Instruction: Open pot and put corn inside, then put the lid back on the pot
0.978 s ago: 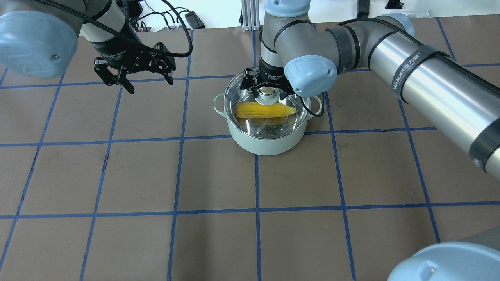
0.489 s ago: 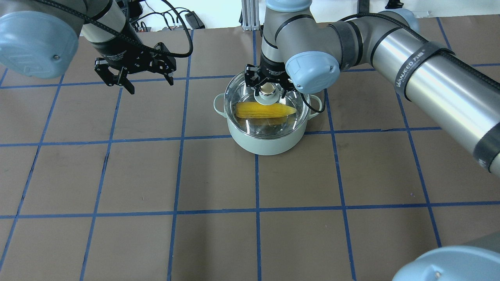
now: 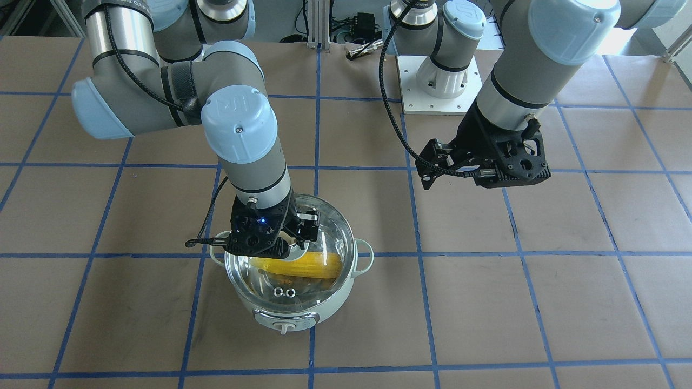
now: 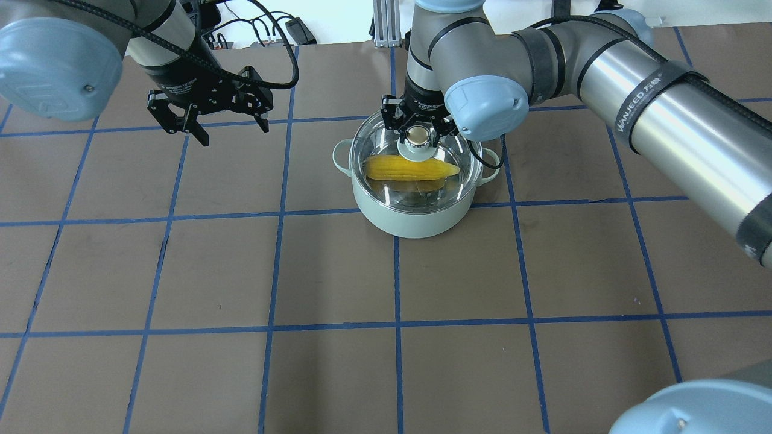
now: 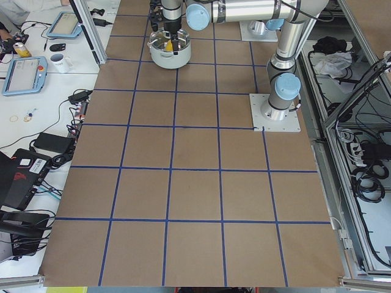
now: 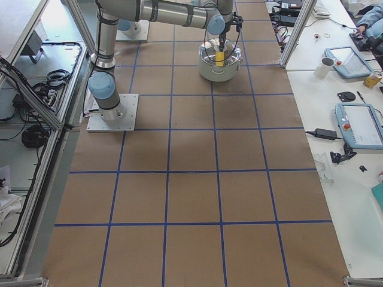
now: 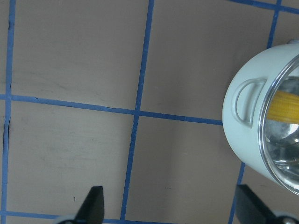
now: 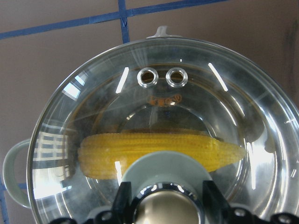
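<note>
1. On the matte brown paper table (image 4: 211,271), gridded with blue tape: a round, pale mint-green pot (image 4: 413,220) with smooth walls, a small loop handle (image 4: 341,158) at each side and a front control knob (image 3: 281,326).
2. Inside the pot, on the shiny steel floor: a yellow, bumpy-grained corn cob (image 4: 410,170), lying flat and tapering to a paler pointed tip.
3. Seated level on the pot's rim, closing it: a round clear glass lid (image 8: 243,121), domed and streaked with reflections, with two metal-ringed vent holes (image 8: 148,76) near its edge on the control-knob side.
4. At the lid's centre: a rounded gold-beige knob (image 4: 418,135) on a pale green disc.
5. Just over that knob: the black right gripper (image 4: 417,122), pointing straight down, jaws closed on the knob, gripping it.
6. Well apart from the pot, above bare table: the black left gripper (image 4: 233,134), jaws spread wide and empty, with the pot's near handle at the edge of its wrist view.
</note>
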Available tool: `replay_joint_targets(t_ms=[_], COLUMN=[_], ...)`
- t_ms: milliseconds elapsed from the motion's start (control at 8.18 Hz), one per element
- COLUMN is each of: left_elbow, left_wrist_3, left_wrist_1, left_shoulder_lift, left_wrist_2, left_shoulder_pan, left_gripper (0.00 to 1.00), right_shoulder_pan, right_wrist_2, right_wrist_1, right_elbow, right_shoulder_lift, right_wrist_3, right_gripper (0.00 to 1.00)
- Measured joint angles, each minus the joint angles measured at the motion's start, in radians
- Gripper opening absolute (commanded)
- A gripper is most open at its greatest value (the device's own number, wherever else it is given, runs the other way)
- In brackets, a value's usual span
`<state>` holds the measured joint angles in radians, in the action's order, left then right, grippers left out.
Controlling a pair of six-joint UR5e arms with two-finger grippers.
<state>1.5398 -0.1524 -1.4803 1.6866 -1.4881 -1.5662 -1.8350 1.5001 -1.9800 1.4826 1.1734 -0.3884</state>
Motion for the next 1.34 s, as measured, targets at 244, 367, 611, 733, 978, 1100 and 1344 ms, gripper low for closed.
replay_joint_targets(t_ms=[244, 367, 611, 733, 978, 1100, 1344], left_elbow=[0.001, 0.002, 0.002, 0.002, 0.002, 0.001, 0.001], left_wrist_3=[0.000, -0.001, -0.001, -0.001, 0.000, -0.001, 0.000], left_wrist_1=[0.000, 0.000, 0.000, 0.000, 0.000, 0.000, -0.004], left_shoulder_lift=[0.001, 0.002, 0.002, 0.002, 0.001, 0.001, 0.003], left_wrist_2=[0.000, 0.000, -0.001, -0.002, -0.003, -0.003, -0.002], left_shoulder_pan=[0.000, 0.000, 0.000, 0.001, 0.001, 0.001, 0.002], left_gripper=[1.00, 1.00, 1.00, 1.00, 1.00, 1.00, 1.00], right_shoulder_pan=[0.001, 0.002, 0.002, 0.002, 0.010, 0.029, 0.111], right_wrist_2=[-0.002, -0.007, -0.012, -0.012, -0.005, -0.002, 0.002], right_wrist_1=[-0.008, -0.009, -0.010, -0.010, 0.003, 0.050, 0.194], right_elbow=[-0.003, -0.003, -0.005, -0.005, -0.026, -0.044, -0.058], right_shoulder_lift=[0.001, 0.002, 0.011, 0.016, 0.036, 0.068, 0.163], right_wrist_3=[0.001, -0.006, -0.020, -0.022, -0.011, 0.029, 0.208], right_gripper=[0.79, 0.86, 0.93, 0.93, 0.94, 0.95, 0.95])
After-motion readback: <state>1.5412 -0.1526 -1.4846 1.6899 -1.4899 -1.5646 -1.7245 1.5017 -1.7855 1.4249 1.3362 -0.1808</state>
